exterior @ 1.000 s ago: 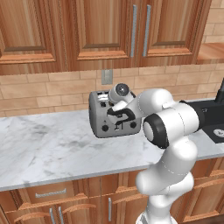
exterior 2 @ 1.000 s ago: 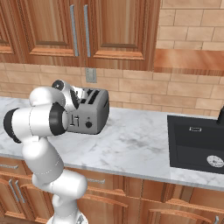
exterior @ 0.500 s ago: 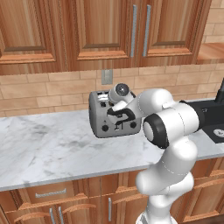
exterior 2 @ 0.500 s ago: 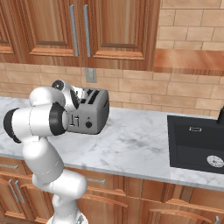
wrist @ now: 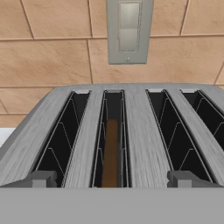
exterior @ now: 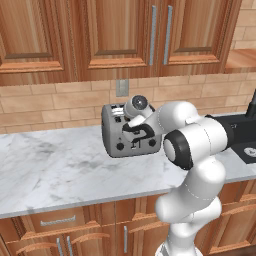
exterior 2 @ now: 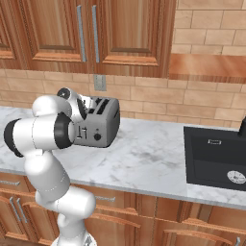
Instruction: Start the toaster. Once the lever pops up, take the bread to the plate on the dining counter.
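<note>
Brushed silver metal, boxy, the toaster (exterior: 132,135) sat on veined marble worktop (exterior: 55,170), my wrist before it. From the left, two black knobs (exterior 2: 97,137) faced outward. My hand camera alone showed the bread (wrist: 110,153), thin and brown, sunk in the second slot; whether my jaws were spread, I couldn't tell.

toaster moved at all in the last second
No. The toaster sits at the same spot under the wall outlet in the left base view.
</note>
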